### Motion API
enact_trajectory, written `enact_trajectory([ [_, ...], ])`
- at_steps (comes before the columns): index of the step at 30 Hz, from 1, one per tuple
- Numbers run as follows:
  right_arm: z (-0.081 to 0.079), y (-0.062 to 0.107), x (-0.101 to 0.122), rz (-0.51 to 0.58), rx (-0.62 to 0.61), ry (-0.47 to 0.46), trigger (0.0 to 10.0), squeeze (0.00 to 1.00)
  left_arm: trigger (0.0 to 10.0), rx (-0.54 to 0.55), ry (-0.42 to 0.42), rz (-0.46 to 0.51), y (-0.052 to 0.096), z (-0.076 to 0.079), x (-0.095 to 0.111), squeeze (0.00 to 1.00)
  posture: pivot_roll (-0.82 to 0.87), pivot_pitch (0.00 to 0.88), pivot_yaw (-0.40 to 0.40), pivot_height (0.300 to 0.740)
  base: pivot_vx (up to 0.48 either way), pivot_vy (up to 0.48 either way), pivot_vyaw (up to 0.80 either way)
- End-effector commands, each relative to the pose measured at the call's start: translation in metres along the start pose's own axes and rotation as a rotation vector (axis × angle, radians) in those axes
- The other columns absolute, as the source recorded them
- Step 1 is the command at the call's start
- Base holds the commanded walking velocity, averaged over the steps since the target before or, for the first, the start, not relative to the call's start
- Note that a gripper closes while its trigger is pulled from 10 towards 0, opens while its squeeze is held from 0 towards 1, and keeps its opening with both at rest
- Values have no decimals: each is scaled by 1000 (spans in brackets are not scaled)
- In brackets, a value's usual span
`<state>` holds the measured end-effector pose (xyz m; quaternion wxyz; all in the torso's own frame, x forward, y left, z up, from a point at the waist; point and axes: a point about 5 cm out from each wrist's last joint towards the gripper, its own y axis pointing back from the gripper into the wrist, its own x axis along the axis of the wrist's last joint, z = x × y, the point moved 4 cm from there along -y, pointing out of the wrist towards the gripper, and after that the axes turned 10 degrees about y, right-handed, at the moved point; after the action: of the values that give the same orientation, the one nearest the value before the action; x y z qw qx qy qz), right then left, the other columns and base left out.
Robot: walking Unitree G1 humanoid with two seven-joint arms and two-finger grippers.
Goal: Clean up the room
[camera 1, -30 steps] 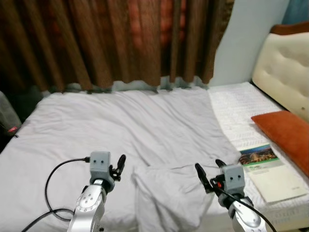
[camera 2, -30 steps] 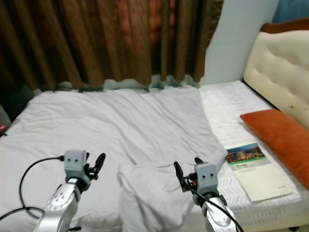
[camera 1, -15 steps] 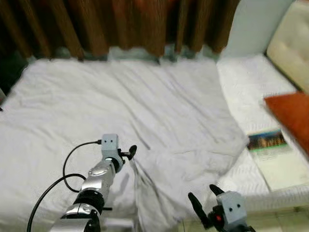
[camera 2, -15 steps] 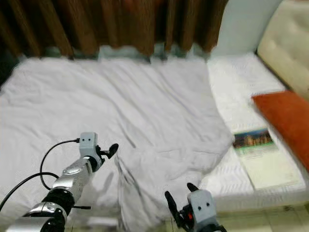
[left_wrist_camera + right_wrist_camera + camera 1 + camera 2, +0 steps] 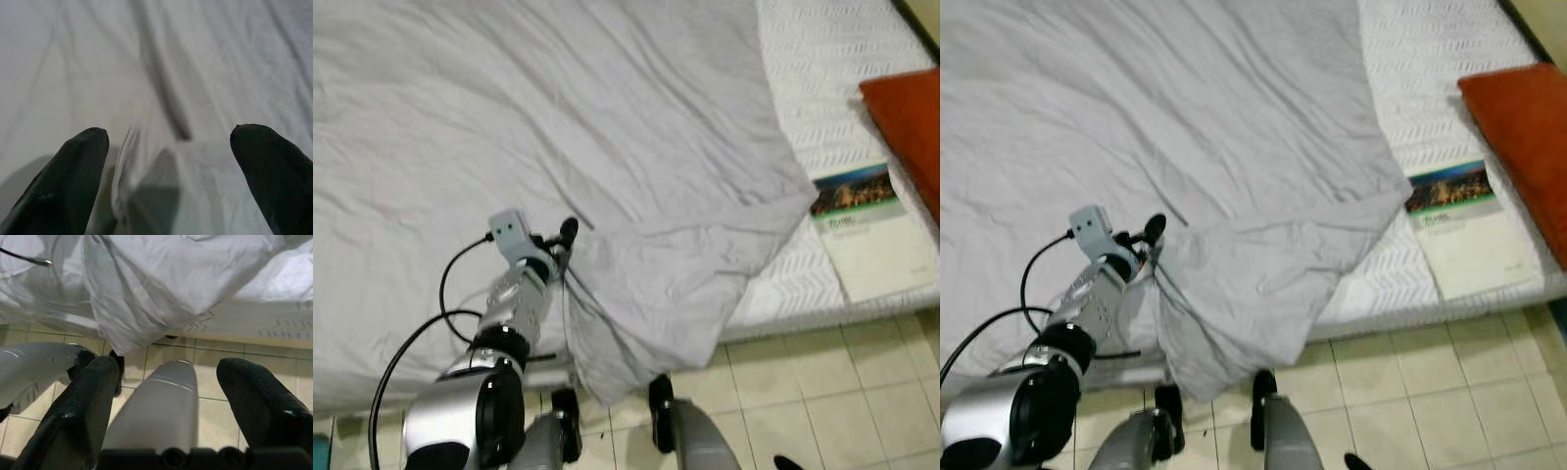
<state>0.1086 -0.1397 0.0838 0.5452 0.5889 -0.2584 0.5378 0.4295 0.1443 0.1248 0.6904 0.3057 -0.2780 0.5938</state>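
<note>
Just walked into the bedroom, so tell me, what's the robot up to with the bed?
The robot stands at the side of the bed, leaning over a rumpled light grey bedsheet. Its left gripper is at a bunched fold of that sheet, fingers open, near where one corner hangs over the mattress edge toward the tiled floor. The right gripper is low, open, holding nothing. A printed booklet and an orange pillow lie on the bare white mattress.

White bed (image 5: 822, 127), rumpled grey sheet (image 5: 558, 127), orange pillow (image 5: 909, 116), perhaps a booklet (image 5: 867, 235)
</note>
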Motion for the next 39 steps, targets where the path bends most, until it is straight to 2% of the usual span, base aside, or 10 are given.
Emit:
enact_trajectory([
  [1,-6,2,-3,-28,4,-16,10000,0,10000,18,26,-59,3,-2,-19,0,-366,680,-18,740,0,0,0],
  [4,-7,-2,-2,-10,1,-14,10000,0,10000,3,7,-32,0,4,-11,0,-352,668,-6,740,0,0,0],
  [9,0,-9,-12,31,-39,174,10000,0,10000,-9,96,-31,-1,8,-12,0,-345,658,3,740,0,0,0],
  [11,-3,-30,-38,47,-13,339,10000,0,10000,-11,155,-58,0,9,-21,0,-327,654,24,740,0,0,0],
  [15,3,-51,-50,33,-18,365,10000,0,10000,-16,188,-72,0,10,-25,0,-303,657,31,740,0,0,0],
  [17,12,-74,-47,66,-48,408,10000,0,10000,-17,206,-87,-1,13,-26,0,-286,668,42,740,0,0,0],
  [29,20,-125,-12,247,-178,470,10000,0,10000,5,222,-181,2,15,-48,0,-280,663,46,740,0,0,0],
  [37,13,-160,-6,233,-180,324,10000,0,10000,-3,139,-216,4,17,-55,0,-254,657,53,740,0,0,0],
  [38,12,-164,-3,239,-183,319,10000,0,4392,1,113,-229,5,15,-58,0,-253,657,54,740,0,0,0],
  [39,12,-167,0,245,-184,316,10000,0,1059,10,88,-237,6,13,-60,0,-252,657,55,740,0,0,0],
])
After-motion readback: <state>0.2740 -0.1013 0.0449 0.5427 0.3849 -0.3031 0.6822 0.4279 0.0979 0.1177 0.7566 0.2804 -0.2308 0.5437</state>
